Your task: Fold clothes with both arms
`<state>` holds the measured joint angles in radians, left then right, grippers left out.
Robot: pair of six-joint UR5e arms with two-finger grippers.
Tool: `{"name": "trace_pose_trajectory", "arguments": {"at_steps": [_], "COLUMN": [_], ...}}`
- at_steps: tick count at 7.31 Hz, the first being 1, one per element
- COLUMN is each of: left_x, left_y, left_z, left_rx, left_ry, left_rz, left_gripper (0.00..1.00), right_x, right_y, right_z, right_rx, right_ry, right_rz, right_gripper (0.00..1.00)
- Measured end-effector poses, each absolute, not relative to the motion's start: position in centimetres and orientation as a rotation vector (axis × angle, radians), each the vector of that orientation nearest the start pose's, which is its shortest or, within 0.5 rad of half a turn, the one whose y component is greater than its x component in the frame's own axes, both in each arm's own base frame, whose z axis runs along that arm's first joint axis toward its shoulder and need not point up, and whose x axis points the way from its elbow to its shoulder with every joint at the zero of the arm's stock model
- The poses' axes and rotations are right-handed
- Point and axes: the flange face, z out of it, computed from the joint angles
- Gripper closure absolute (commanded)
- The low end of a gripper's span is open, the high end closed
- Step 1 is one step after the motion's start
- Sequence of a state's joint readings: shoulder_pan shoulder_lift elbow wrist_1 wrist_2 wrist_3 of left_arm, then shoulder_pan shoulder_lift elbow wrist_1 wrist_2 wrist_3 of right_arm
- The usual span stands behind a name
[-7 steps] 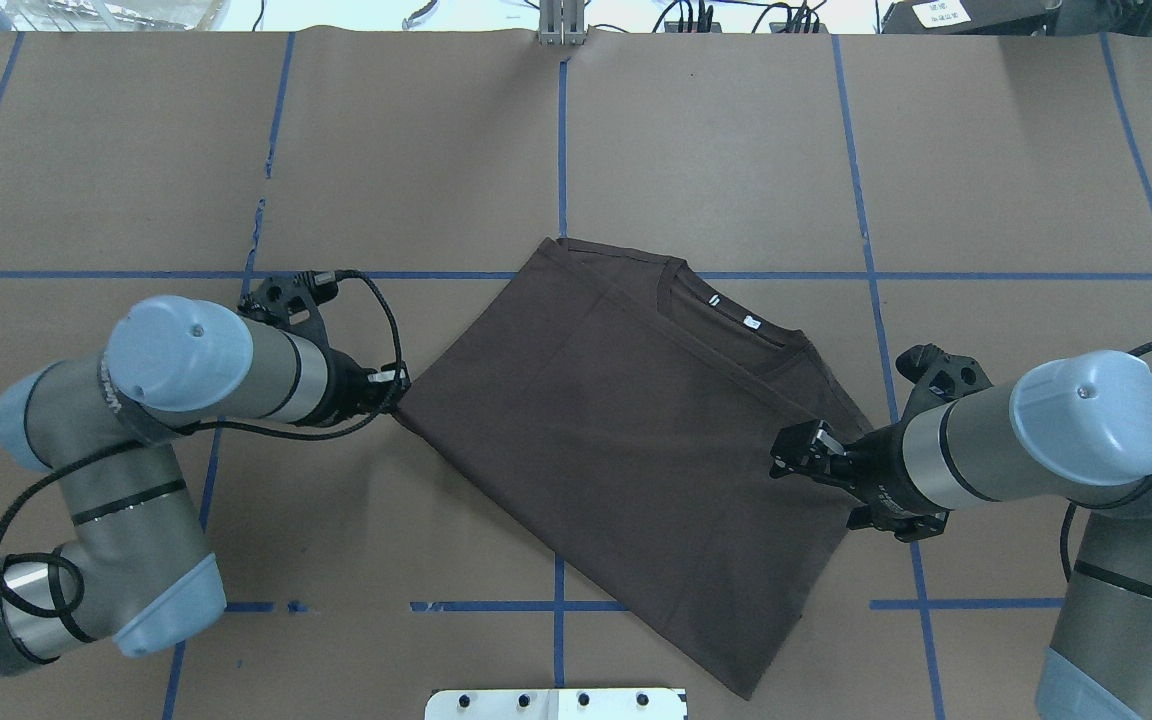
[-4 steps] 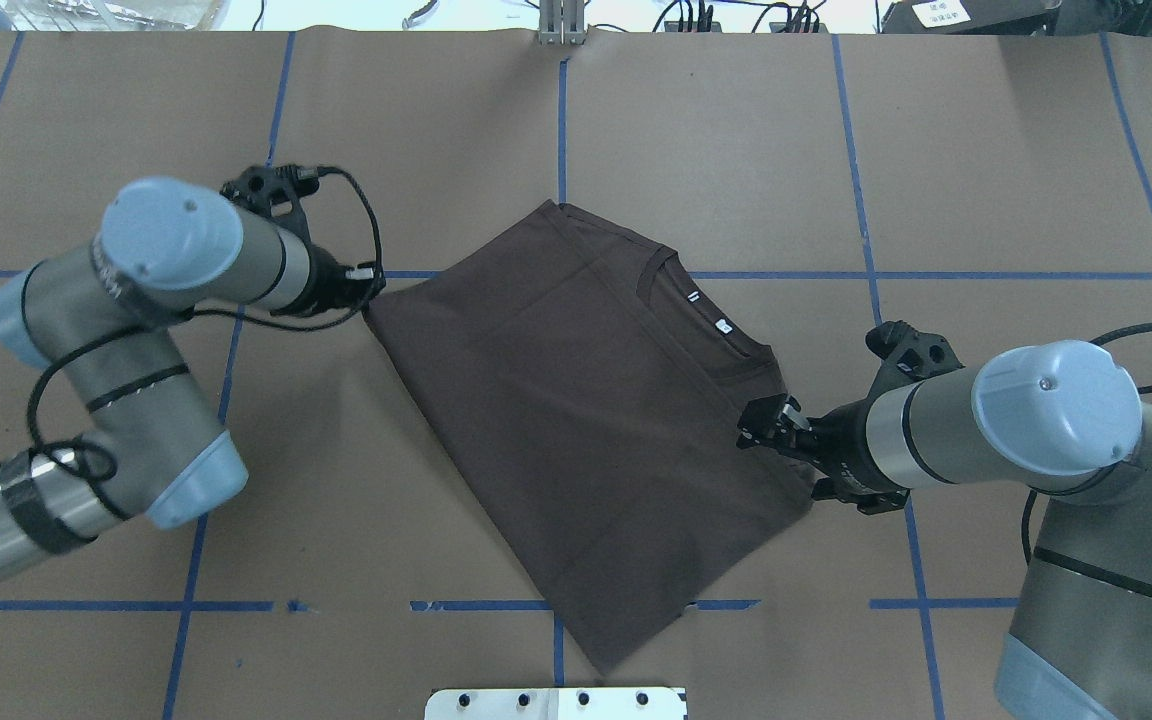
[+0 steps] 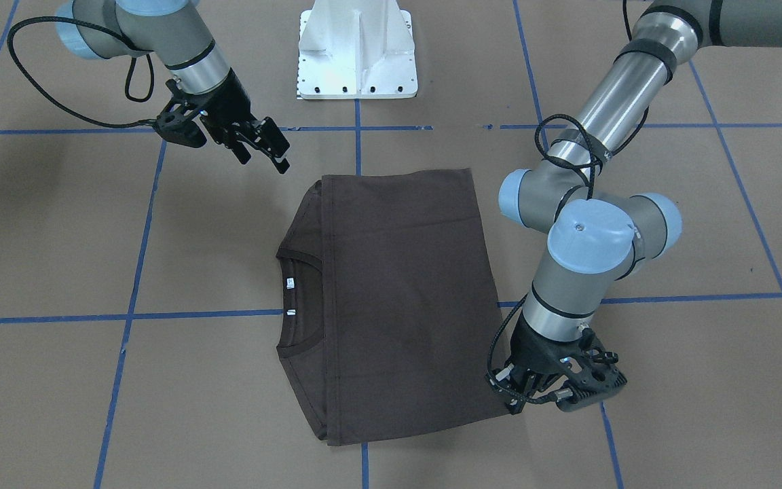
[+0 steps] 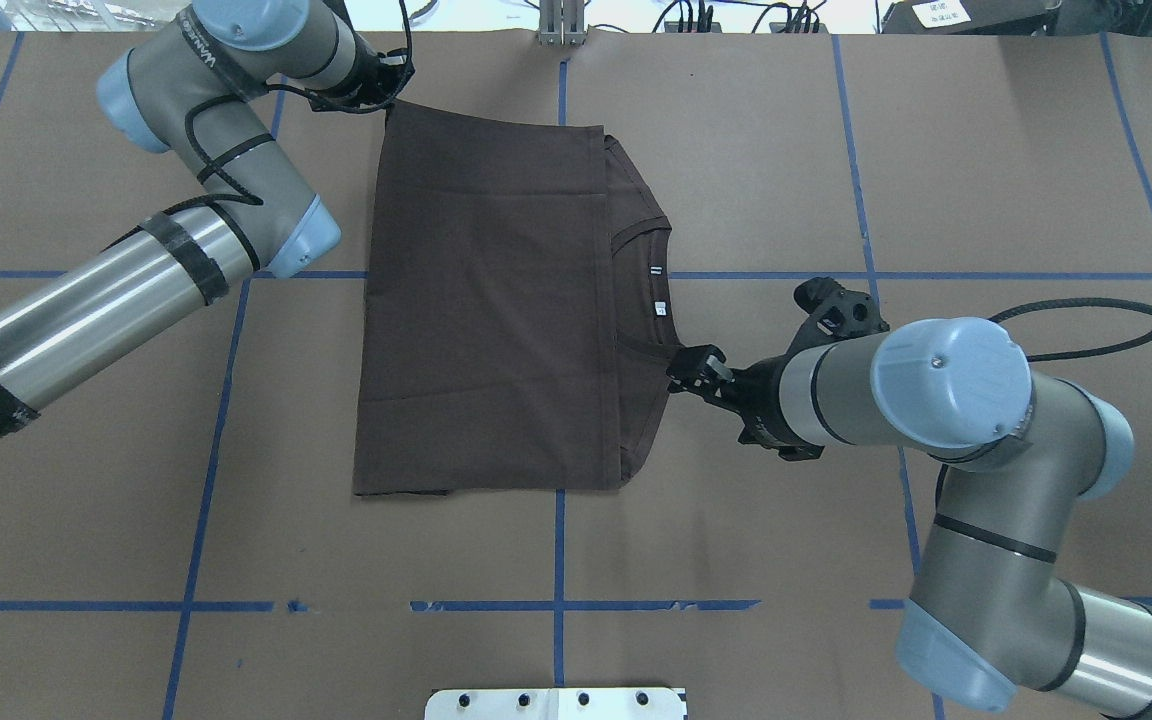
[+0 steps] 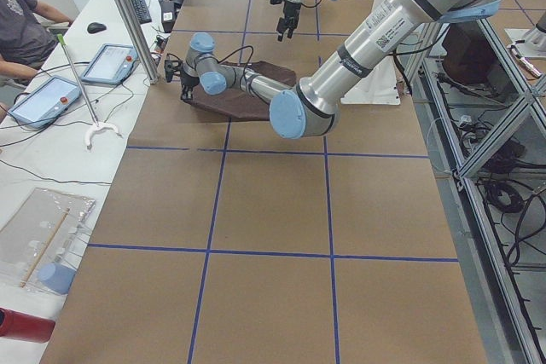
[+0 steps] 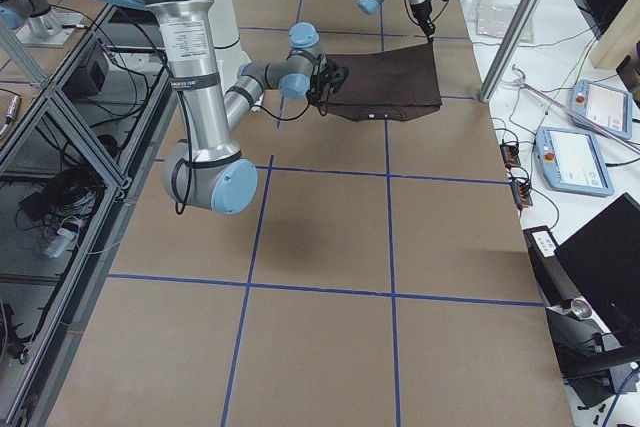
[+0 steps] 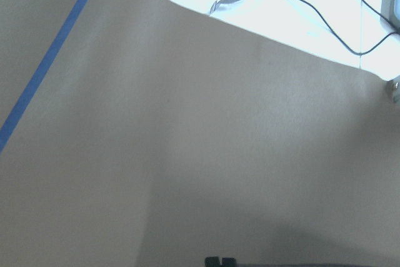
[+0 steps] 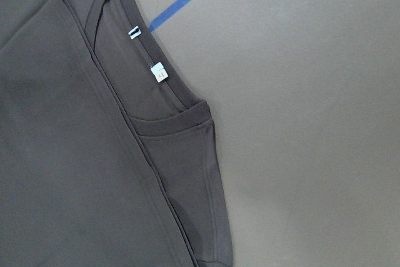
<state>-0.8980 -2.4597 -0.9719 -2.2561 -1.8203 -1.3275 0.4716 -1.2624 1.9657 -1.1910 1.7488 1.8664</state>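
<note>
The dark grey-brown T-shirt [image 4: 486, 300] lies folded and flat on the brown paper table, collar and white tags toward my right side. It also shows in the front view [image 3: 398, 292] and the right wrist view [image 8: 75, 154]. My left gripper [image 4: 388, 92] is low at the shirt's far left corner, shut on that corner; in the front view [image 3: 514, 402] it sits at the shirt's near right corner. My right gripper [image 3: 274, 151] is open and empty, raised clear of the shirt; from overhead [image 4: 688, 368] it hovers beside the shoulder.
The white pedestal [image 3: 357, 47] stands at the table's near edge by my base. Blue tape lines [image 4: 556, 605] cross the paper. The table's far edge [image 4: 736, 33] lies just beyond my left gripper. An operator [image 5: 21, 23] and tablets [image 5: 107, 61] are beyond that edge.
My left gripper has pulled the shirt's corner far toward the table's back edge, turning the shirt square. My right gripper has moved left, still open.
</note>
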Motion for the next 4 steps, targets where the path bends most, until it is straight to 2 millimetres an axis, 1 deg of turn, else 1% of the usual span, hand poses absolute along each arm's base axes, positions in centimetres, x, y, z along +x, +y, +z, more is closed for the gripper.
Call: {"name": "trace_pose_trajectory", "arguments": {"at_steps": [1, 2, 3, 4], "left_x": [43.5, 42.5, 41.3, 40.6], "left_y": [-72.7, -71.5, -69.8, -68.8], "left_z": [29.0, 29.4, 30.2, 30.9], "left_rx": [0.344, 0.357, 0.361, 0.355], "left_ry": [0.963, 0.984, 1.006, 1.018], "left_rz": [-0.477, -0.470, -0.459, -0.449], "left_gripper": [0.59, 0.58, 0.58, 0.58], "right_x": [-46.6, -48.9, -51.6, -53.8], "right_y": [-36.7, -37.1, -36.8, -35.7], "right_z": [26.8, 26.3, 25.4, 24.7], "right_rx": [-0.073, -0.101, -0.135, -0.157], "right_ry": [-1.098, -1.075, -1.041, -1.009], "right_rz": [0.617, 0.653, 0.686, 0.705], "right_gripper": [0.00, 0.02, 0.05, 0.10]}}
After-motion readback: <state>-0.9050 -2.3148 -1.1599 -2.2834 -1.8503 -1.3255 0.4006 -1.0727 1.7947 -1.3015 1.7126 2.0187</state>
